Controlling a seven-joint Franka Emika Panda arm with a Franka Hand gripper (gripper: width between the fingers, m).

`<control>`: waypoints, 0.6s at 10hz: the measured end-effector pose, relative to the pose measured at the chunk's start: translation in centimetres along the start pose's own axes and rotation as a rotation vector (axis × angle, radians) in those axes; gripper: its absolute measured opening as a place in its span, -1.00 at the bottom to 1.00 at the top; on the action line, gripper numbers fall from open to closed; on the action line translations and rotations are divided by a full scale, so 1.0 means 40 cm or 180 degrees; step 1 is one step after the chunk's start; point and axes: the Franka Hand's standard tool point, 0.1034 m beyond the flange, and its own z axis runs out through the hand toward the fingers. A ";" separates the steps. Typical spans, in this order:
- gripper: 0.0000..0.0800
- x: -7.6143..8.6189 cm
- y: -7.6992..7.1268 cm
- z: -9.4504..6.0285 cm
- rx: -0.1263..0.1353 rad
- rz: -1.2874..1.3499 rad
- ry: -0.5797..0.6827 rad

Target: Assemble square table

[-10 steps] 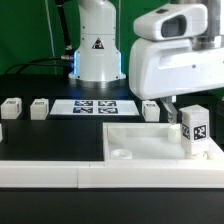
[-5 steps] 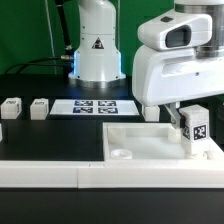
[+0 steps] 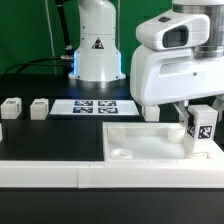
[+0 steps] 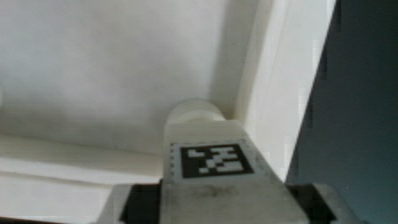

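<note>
- nearest, exterior view: long white rail (image 3: 50, 172) lies across the 6 o'clock side of the scene.
- just behind it: square table slab (image 3: 150, 137) flat on the table, rim up; a round socket (image 3: 120, 155) shows near its 7 o'clock corner.
- held leg (image 3: 204, 128) stands upright over the slab's 3 o'clock edge, tag toward the camera.
- gripper (image 3: 203, 112) is clamped on the held leg; the wrist view shows fingers (image 4: 139, 203) on either flank.
- change: over the last second the held leg shifted toward 3 o'clock, closer to the rim, at much the same height.
- reading: probably lining up with a corner socket there. whether the tip touches the slab, cannot tell.
- farther: loose leg (image 3: 12, 107) and second loose leg (image 3: 40, 107) sit at 9 o'clock of the marker board (image 3: 95, 106).
- farthest: arm base (image 3: 97, 45) at 12 o'clock.
</note>
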 end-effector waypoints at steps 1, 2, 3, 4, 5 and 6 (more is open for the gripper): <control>-0.26 0.000 -0.001 0.000 0.0002 0.0194 0.0000; -0.26 0.002 -0.003 0.003 -0.0008 0.0517 0.0037; -0.26 0.004 -0.007 0.004 -0.0039 0.0917 0.0121; -0.26 0.006 -0.008 0.005 -0.0048 0.1326 0.0146; -0.26 0.008 -0.009 0.005 -0.0057 0.1664 0.0168; -0.26 0.012 -0.008 0.004 -0.0039 0.2018 0.0208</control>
